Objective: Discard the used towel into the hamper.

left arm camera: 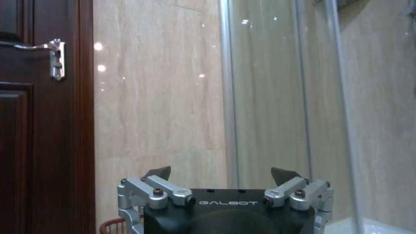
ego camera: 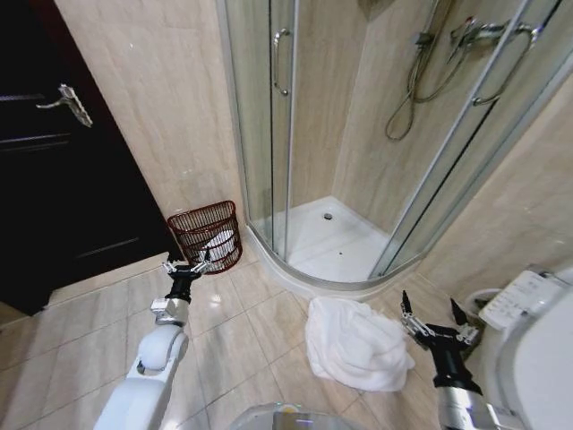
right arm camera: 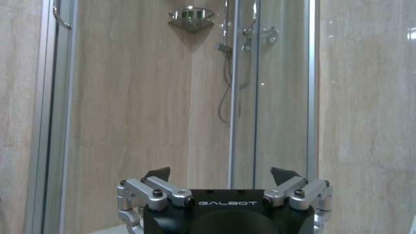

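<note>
- Towel [ego camera: 355, 343] heaped on floor at 5 o'clock, untouched.
- Hamper [ego camera: 205, 235] at 8-9 o'clock against wall.
- Right gripper [ego camera: 432, 324], released, beside towel: I'd pinch a thick fold.
- Left gripper [ego camera: 185, 265], released, near hamper.

head: high, looking down at floor | wrists: low, level, facing walls | shared: shower enclosure [ego camera: 358, 134]

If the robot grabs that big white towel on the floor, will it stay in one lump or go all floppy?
Probably floppy: the towel lies crumpled in soft folds, so loose ends would likely dangle. It looks bulky, so one pinch from the open right claw may lift only part.
</note>
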Robot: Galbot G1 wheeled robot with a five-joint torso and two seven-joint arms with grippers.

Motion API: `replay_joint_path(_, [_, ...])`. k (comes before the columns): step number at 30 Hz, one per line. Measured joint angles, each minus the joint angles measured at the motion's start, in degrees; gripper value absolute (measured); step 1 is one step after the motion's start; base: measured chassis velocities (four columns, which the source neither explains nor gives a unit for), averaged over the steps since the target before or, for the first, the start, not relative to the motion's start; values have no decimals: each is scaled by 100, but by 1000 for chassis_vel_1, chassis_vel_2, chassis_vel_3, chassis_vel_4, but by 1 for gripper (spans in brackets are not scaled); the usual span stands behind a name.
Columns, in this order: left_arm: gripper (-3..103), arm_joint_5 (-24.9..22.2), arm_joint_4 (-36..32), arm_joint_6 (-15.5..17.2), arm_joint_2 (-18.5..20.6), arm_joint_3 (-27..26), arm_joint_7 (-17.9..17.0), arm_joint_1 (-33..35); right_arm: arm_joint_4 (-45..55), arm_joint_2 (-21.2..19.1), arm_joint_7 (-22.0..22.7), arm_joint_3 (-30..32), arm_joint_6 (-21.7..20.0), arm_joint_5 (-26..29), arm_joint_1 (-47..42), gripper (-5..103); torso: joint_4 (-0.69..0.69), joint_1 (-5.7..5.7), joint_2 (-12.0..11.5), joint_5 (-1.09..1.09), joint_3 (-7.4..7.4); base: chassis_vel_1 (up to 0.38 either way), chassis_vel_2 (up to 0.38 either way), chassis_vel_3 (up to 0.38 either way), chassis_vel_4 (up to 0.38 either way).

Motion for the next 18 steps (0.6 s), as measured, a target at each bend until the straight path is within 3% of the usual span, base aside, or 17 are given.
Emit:
replay_joint_path(8, [100, -345, -170, 189, -23, 145, 219, 49, 67, 26, 21, 10, 20, -39, 46, 100, 0, 0, 0, -3, 0, 0, -8, 9, 2])
replay_joint_path(18, [100, -314, -452, 549, -287, 243, 190, 177, 152, 30, -17, -92, 18, -101, 86, 100, 0, 60, 146, 0, 84, 0, 0, 0, 0])
